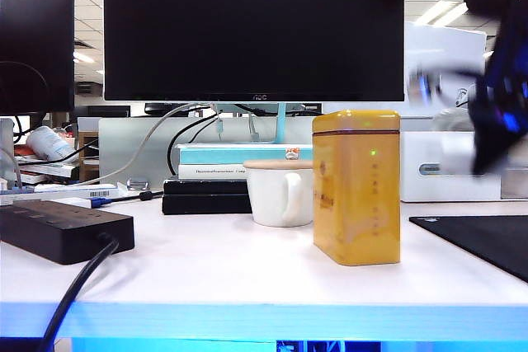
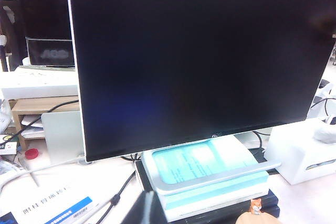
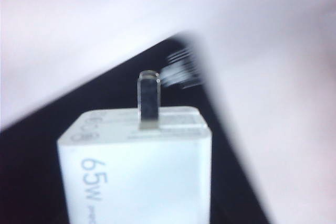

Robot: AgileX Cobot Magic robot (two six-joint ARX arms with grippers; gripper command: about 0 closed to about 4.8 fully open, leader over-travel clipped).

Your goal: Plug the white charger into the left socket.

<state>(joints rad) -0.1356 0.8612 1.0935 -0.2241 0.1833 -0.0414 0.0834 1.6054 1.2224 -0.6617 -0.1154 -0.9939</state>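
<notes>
Nearest the front edge of the white table [image 1: 247, 286], the black power strip [image 1: 62, 228] lay at the far left, its thick black cord [image 1: 78, 294] dropping over the edge; its sockets faced up and could not be told apart. Bare tabletop ran from there to a yellow tin [image 1: 356, 187] standing upright near the middle, with a white mug [image 1: 280, 194] just behind its left side. A black mat [image 1: 487, 241] covered the right front corner.

Above that mat, the right gripper [image 1: 495, 121] hung blurred in the air at the right edge, well apart from the strip. Its wrist view was filled by the white charger [image 3: 139, 177], prongs [image 3: 148, 100] pointing away from the camera, with the mat's corner below; the fingers themselves did not show, so whether they clamped the charger I could not tell.

The left gripper's fingertips showed at the bottom of its wrist view; its jaws were together. Its camera looked at the monitor [image 2: 199, 61] over stacked books [image 2: 210, 177] at the back.
</notes>
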